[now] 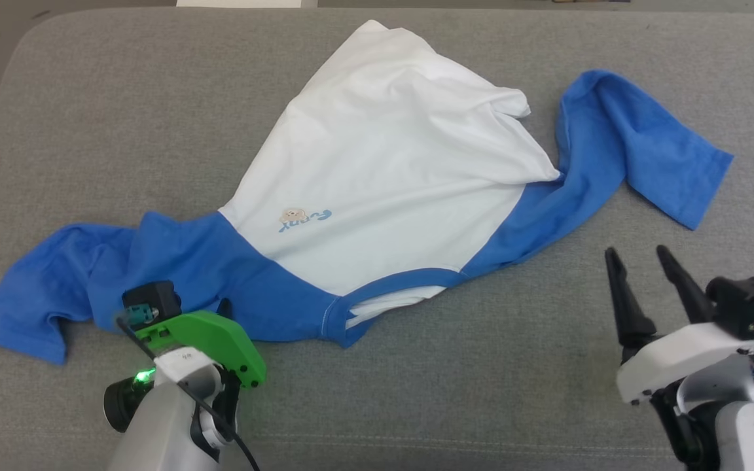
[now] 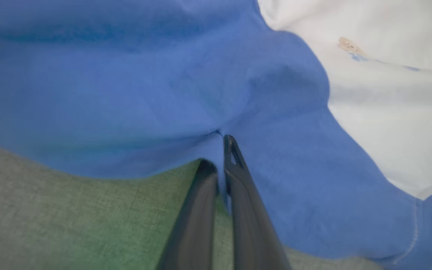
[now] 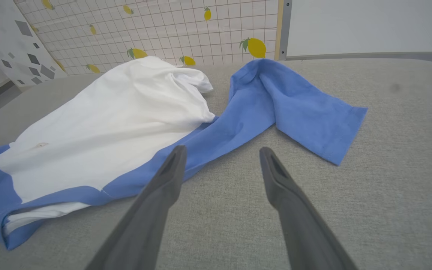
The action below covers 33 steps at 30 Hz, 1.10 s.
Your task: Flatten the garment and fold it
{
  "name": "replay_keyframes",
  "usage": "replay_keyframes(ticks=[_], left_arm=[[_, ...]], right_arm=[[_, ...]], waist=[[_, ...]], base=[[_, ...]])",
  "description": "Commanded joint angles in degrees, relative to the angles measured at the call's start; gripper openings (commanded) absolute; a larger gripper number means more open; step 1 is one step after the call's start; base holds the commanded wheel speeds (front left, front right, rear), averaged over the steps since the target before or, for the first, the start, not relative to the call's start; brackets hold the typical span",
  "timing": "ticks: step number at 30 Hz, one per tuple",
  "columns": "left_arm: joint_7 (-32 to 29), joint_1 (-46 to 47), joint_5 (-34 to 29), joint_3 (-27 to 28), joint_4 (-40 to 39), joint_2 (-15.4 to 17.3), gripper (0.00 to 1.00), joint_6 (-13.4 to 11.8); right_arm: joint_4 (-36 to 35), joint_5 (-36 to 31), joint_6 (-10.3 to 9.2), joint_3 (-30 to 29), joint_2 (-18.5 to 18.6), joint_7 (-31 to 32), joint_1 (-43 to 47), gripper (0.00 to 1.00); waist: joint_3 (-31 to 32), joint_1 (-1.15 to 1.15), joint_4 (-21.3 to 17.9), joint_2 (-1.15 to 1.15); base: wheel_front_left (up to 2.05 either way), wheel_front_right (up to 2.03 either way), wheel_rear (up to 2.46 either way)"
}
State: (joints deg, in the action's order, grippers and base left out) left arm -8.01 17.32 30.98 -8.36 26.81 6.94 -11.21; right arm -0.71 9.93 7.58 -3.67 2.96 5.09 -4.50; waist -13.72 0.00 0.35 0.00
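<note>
While the garment [image 1: 383, 170] lies crumpled across the grey cushion [image 1: 482, 379], collar towards the robot and blue cloth rucked at both ends, the left gripper [image 2: 219, 152] has its jaws closed on a thin pinch of blue fabric at the shirt's near edge. The right gripper [image 1: 635, 250] hovers with jaws wide apart, near the cloth but clear of it, holding nothing.

Risk noted: the bite looks shallow, so a pull may strip it free. With nothing anchoring the opposite side, the whole shirt could drag and bunch rather than flatten.
</note>
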Motion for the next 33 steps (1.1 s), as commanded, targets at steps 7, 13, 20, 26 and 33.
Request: replay_keyframes(ticks=[7, 13, 20, 26, 33], left_arm=[[5.3, -3.9, -0.7, 1.7, -4.3, 0.8, 0.00, -2.0], [6.2, -3.9, -0.8, 1.3, -6.8, 0.7, 0.00, -2.0], [6.6, -2.8, -0.7, 0.1, -7.5, 0.0, 0.00, -1.3], [7.0, -2.1, -0.3, -0.7, -7.1, -0.3, 0.00, -0.5], [8.1, -2.2, -0.2, -1.1, -7.0, -0.1, 0.00, 0.3]], right_arm=[[5.0, -2.2, -0.09, -3.9, -0.1, 4.3, -6.7, 1.00], [13.1, -1.4, -0.09, -4.3, -0.1, 11.4, -13.2, 1.00], [21.8, -2.4, -0.09, -2.5, -0.1, 19.1, -19.4, 1.00], [25.4, -4.4, -0.09, 0.0, -0.1, 27.3, -20.8, 0.85], [20.9, -3.6, -0.09, 0.7, -0.1, 27.4, -18.4, 0.00]], waist=[[-0.4, 0.00, 2.7, 0.00], [-1.6, 0.00, 4.9, 0.00], [-3.6, 0.00, 6.7, 0.00], [-4.4, 0.00, 7.3, 0.00], [-2.9, 0.00, 6.7, 0.00]], base=[[0.00, 0.00, 0.00], [0.00, 0.00, 0.00], [0.00, 0.00, 0.00], [0.00, 0.00, 0.00], [0.00, 0.00, 0.00]])
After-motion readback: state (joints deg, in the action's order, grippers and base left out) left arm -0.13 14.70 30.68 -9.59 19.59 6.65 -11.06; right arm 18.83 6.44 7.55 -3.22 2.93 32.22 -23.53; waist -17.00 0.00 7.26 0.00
